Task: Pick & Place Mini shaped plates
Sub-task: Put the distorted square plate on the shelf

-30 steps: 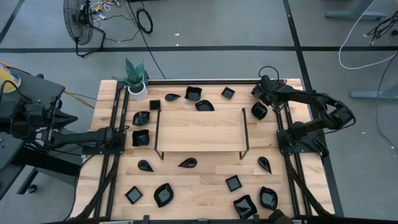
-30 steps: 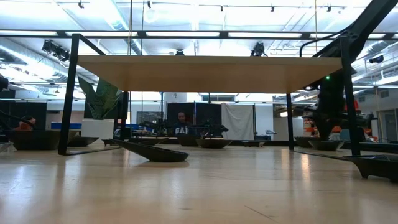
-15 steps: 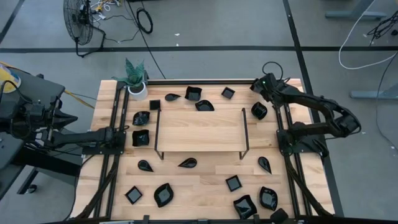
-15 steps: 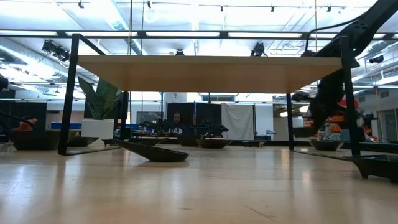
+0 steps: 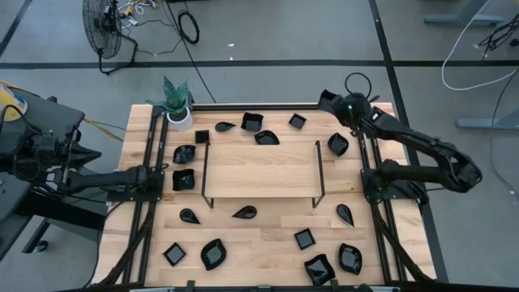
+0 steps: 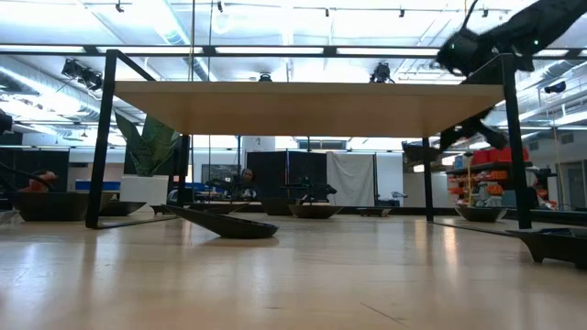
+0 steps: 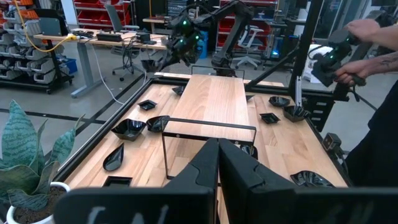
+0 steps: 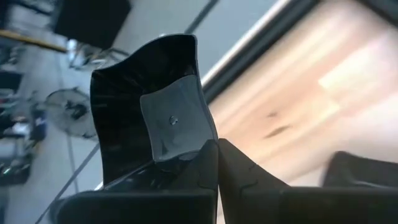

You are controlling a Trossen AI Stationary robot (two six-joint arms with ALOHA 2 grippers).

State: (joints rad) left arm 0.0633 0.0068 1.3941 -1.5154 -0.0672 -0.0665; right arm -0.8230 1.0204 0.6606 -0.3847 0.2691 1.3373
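My right gripper (image 5: 327,100) hangs over the far right corner of the surface (image 5: 268,243), its jaws pinched on the rim of a small square plate (image 8: 152,106). In my right wrist view the plate stands up from the jaws, glossy hollow turned toward the camera and clear of the wood. What matters for the placing, I judge, is that the raised shelf (image 5: 261,169) lies toward the middle of the surface from this plate, just beside and inward of it. I would have to carry it that way and tip it flat, if the shelf is where it goes.

My left gripper (image 7: 218,163) waits at the left edge, jaws pressed together with nothing between them, well apart from the work. The other mini plates lie scattered around the shelf; a teardrop plate (image 5: 244,212) sits near its front edge.

From above, my own wrist leaves the held plate in sight. The low view shows only my arm's dark outline, and whether the plate is fully square I cannot tell, since the jaws cover its lower rim.
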